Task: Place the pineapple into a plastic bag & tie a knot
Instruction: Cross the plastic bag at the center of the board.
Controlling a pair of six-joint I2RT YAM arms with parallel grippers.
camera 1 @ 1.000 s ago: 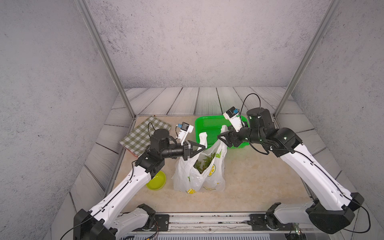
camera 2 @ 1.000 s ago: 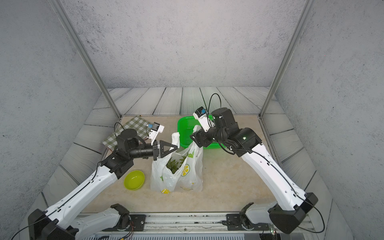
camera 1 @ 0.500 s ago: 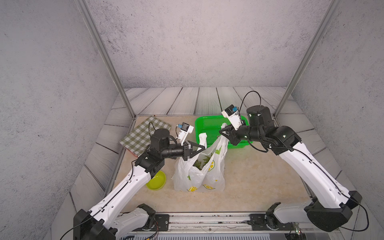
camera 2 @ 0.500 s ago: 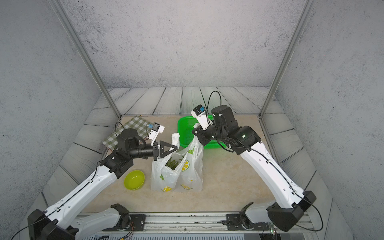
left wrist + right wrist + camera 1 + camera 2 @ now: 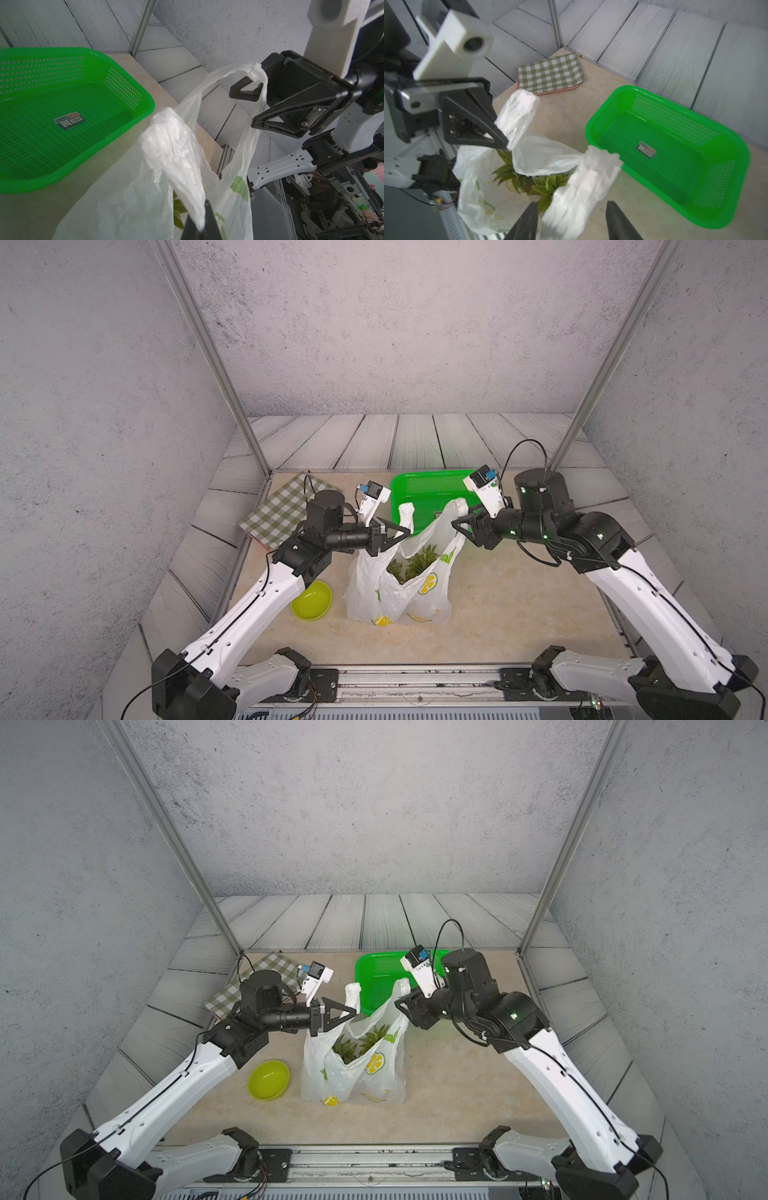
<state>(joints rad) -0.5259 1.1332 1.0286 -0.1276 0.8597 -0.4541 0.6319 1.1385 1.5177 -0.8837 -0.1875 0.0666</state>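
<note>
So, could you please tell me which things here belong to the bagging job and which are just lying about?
Job: plastic bag, pineapple inside it, left gripper shut on one handle, right gripper open around the other.
Lying about: green basket, checked cloth, yellow-green bowl.

The pineapple [image 5: 411, 566] shows only leaf tips; its body is hidden inside the bag [image 5: 399, 601]. In the wrist views the picture's edge cuts off all but the finger ends of the left end effector [image 5: 202, 220] and the right end effector [image 5: 572, 204], and the handle [image 5: 581, 187] between the right one's fingers is blurred, so contact cannot be told. The label [image 5: 69, 120] in the basket [image 5: 143, 112] is too small to read, and the left arm [image 5: 324, 514] covers a corner of the cloth [image 5: 282, 506].
</note>
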